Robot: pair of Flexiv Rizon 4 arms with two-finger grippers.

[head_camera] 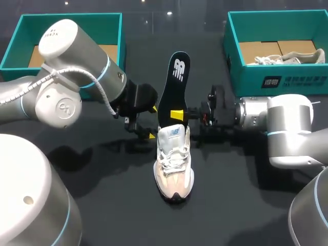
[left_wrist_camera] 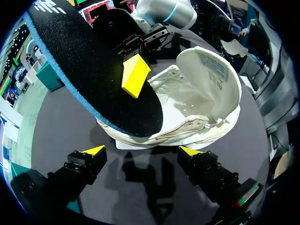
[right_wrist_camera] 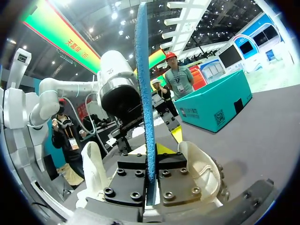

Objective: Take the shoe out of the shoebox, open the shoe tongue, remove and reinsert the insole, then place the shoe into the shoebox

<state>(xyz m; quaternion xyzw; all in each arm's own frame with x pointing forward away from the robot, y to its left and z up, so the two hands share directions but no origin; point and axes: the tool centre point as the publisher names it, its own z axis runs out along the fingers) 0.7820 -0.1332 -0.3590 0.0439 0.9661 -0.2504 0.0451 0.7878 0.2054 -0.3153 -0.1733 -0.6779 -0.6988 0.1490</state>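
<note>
Head view: insole (head_camera: pixel 175 77) in end effector (head_camera: pixel 177 115)

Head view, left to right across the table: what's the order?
left shoebox → left gripper → insole → right shoebox. Left out: the shoe, which lies below the insole, and the right gripper, which is clamped on the insole. Both overlap it.

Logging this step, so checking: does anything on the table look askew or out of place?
Only the black insole: it stands on edge, rising out of the shoe instead of lying flat inside, pinched by the right claw. Nothing looks spilled or damaged.
</note>
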